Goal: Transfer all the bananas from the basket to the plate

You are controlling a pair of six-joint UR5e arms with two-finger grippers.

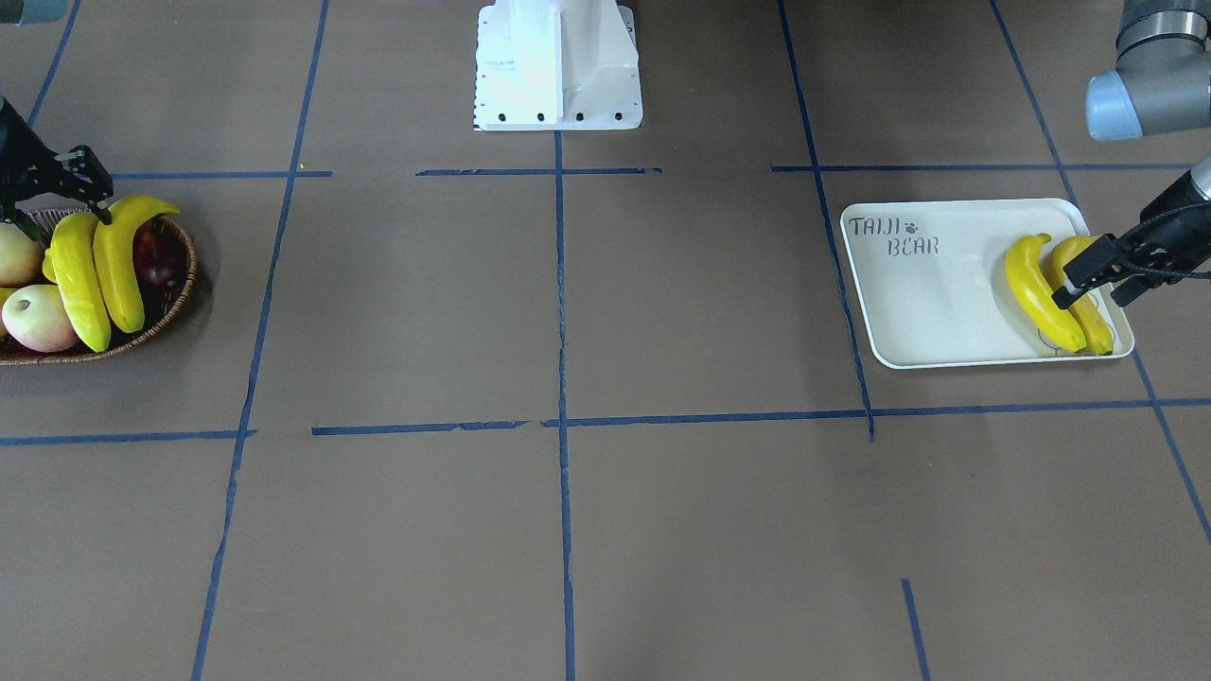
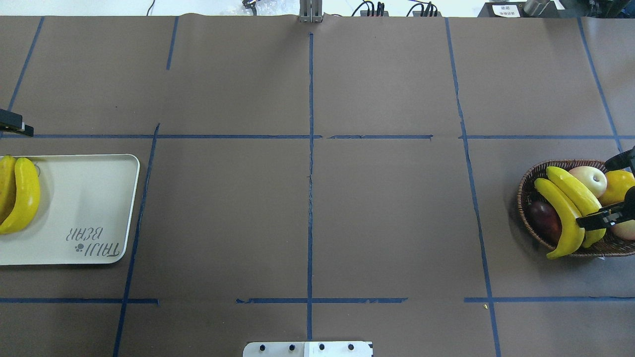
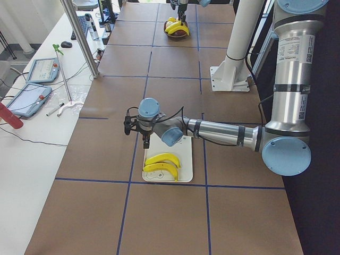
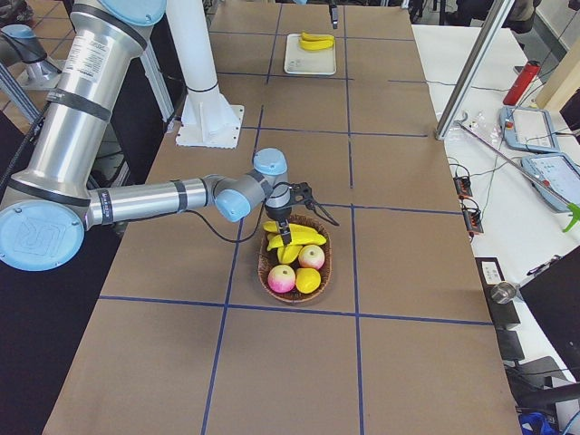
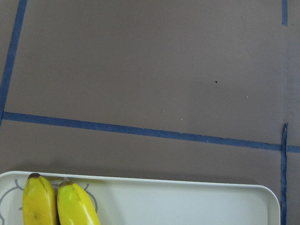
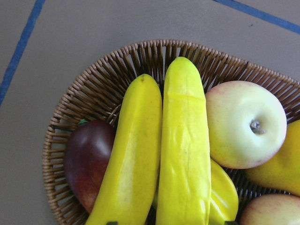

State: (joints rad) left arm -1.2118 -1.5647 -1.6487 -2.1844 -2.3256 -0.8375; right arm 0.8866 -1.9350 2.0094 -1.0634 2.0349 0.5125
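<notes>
Two yellow bananas lie side by side in the wicker basket; they also show in the overhead view and the right wrist view. My right gripper is open just above the basket, with one finger on each side of just one of the bananas. Two bananas lie on the cream tray, both yellow. My left gripper is open and empty well above the table, off to the side of them.
The basket also holds pale apples, a dark red fruit and another yellow fruit. The white robot base stands at the middle of the table's robot side. Blue tape lines cross the brown table.
</notes>
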